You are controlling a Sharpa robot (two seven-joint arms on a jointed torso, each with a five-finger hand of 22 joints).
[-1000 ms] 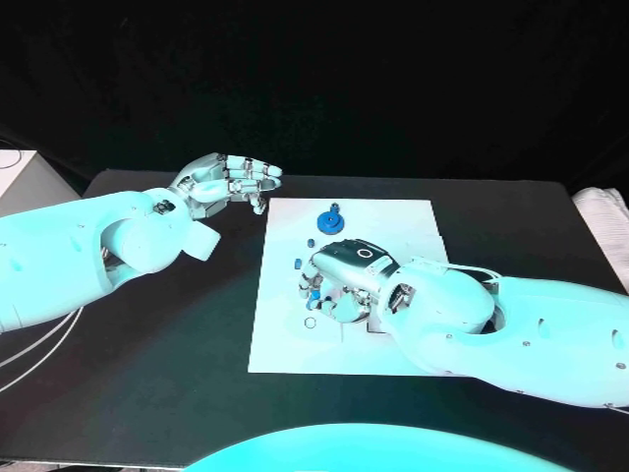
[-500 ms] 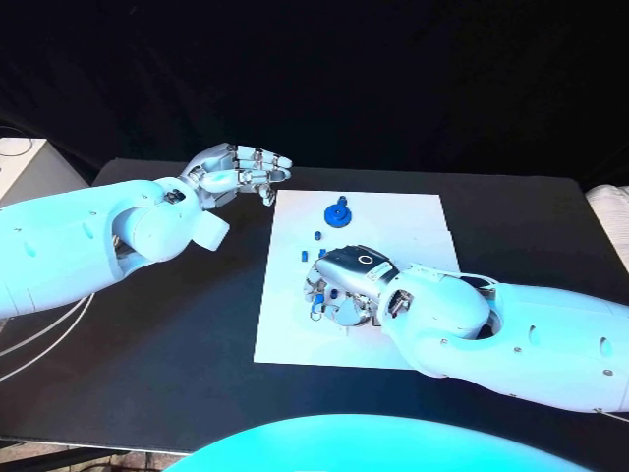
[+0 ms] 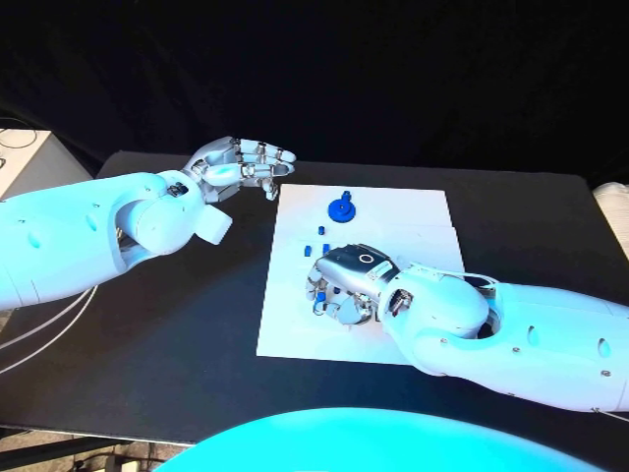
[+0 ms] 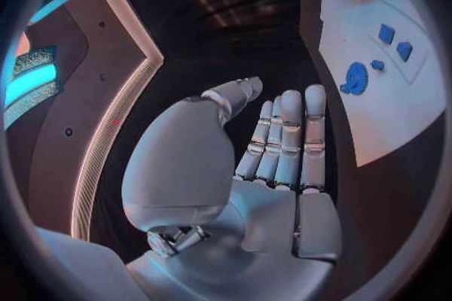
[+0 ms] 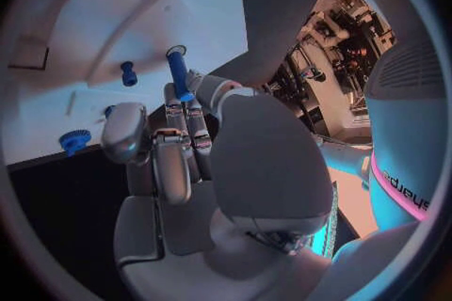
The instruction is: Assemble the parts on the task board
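1. A black table (image 3: 159,324) fills the lower part of the head view, with the white task board (image 3: 294,324) lying at its centre.
2. The left hand (image 3: 241,165) hovers in the upper left of the frame, above the table just beside the board's far left corner. Its fingers (image 4: 282,135) lie side by side and partly curled, and they hold nothing.
3. The right hand (image 3: 346,280) hovers over the middle of the board, palm down.
4. In the right wrist view, a blue peg (image 5: 178,72) stands at the tips of the right hand's fingers (image 5: 175,137). They seem to pinch it, though the contact is hard to make out.
5. A blue round part (image 3: 342,208) lies on the far portion of the board, above centre in the frame.
6. Small blue pieces (image 3: 319,233) sit between that round part and the right hand.
7. Another short blue peg (image 5: 128,73) stands on the board near the held one.
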